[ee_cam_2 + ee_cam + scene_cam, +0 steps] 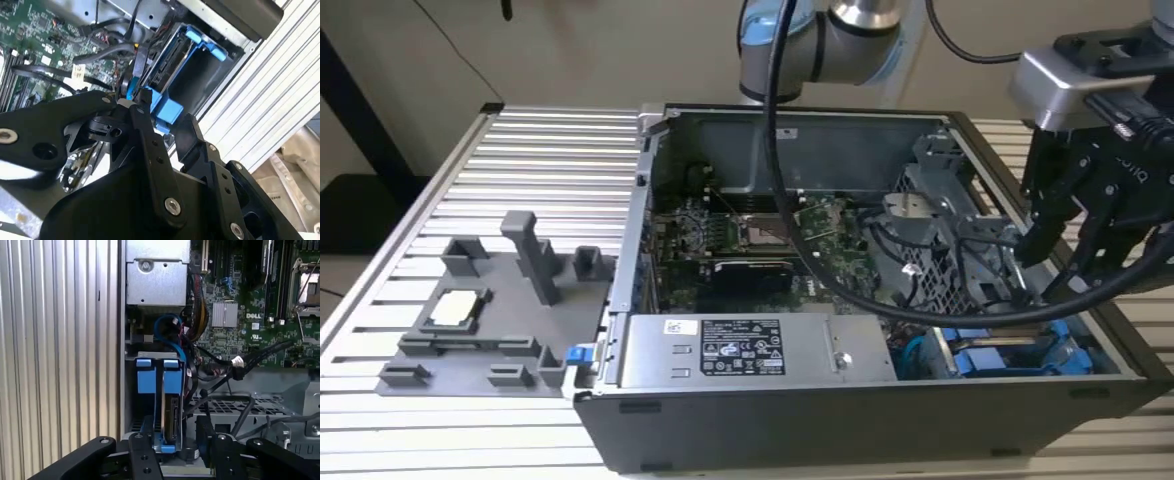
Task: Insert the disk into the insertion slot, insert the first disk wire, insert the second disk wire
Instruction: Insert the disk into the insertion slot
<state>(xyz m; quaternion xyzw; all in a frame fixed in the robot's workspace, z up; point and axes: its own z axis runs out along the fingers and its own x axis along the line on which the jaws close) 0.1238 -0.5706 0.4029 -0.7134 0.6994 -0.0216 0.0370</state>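
In the exterior view, the pincer [1062,262] hangs over the lower right corner of the open computer case [854,415], which stands on the slatted table [520,140]. There the disk [172,417] stands on edge in its blue carrier, and it looks seated in the insertion slot [200,80]. The pincer hovers part open above the carrier's end, clear of it.

The first step seems done or nearly done. A blue cable [167,322] loops just beside the disk, and a white-tipped black cable [237,361] lies well apart from it. The wires therefore look left to do, though the disk's connectors are hidden.
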